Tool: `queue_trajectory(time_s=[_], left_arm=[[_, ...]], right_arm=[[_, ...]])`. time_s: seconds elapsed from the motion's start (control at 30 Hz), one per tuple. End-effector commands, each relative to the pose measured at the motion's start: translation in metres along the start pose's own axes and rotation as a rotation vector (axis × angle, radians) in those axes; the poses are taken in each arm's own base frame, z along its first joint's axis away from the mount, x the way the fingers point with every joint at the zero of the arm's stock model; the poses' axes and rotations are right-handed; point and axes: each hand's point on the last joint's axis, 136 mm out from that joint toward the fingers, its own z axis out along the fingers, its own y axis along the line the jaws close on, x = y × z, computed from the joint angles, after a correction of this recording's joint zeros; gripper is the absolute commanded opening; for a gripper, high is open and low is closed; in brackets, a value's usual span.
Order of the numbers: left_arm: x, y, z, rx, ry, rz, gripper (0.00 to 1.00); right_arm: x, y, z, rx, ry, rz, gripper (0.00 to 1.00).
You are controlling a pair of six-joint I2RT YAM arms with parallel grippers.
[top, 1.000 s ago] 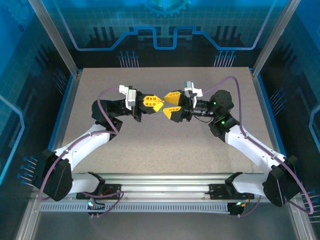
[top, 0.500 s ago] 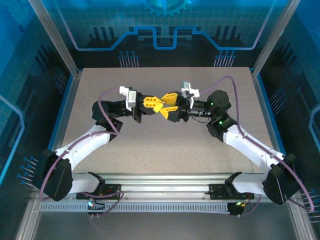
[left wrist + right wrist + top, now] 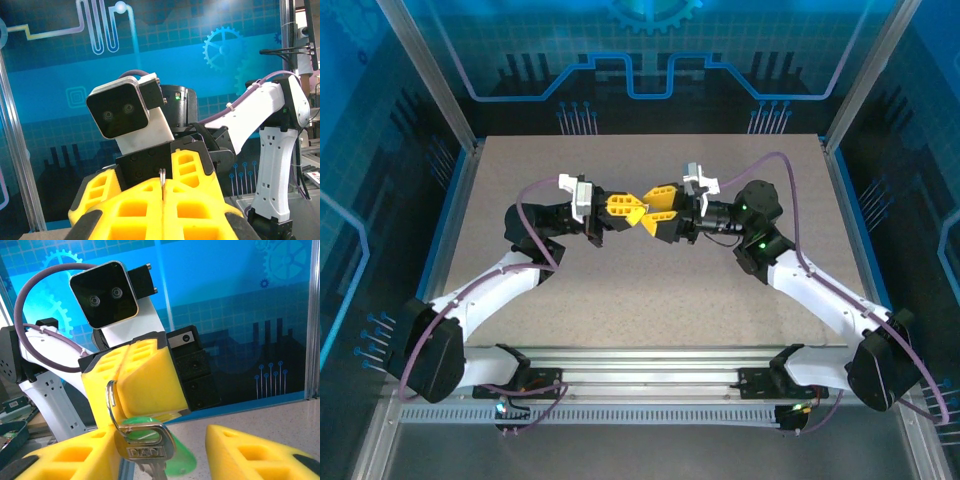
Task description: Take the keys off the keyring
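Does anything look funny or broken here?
Nothing is broken or spilled. The keys dangle in the air on a ring pinched by the left tool, with the right tool open close by.

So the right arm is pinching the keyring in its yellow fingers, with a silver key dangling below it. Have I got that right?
Not quite: it is the left gripper that pinches the keyring in its yellow fingers, with a silver key dangling below it. The right wrist view shows this; the right gripper stands open, a finger on either side of the key.
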Motion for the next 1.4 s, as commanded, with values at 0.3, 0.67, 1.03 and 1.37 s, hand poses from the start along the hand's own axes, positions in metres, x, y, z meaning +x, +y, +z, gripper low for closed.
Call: queue_trajectory(time_s=[0.3, 0.67, 1.03, 1.37], left_arm=[[-0.018, -0.005, -0.005, -0.01, -0.045, 0.063, 0.0], [-0.02, -0.005, -0.005, -0.009, -0.048, 0.055, 0.0], [-0.02, -0.005, -0.006, -0.012, -0.054, 0.049, 0.0], [-0.02, -0.005, -0.006, -0.014, -0.057, 0.044, 0.0]], right_arm=[[0.0, 0.005, -0.007, -0.001, -0.013, -0.008, 0.6], [-0.001, 0.007, -0.007, -0.016, -0.015, -0.008, 0.39], [-0.005, 0.009, -0.005, -0.017, -0.022, -0.014, 0.49], [-0.005, 0.011, 0.0, -0.04, -0.021, -0.014, 0.5]])
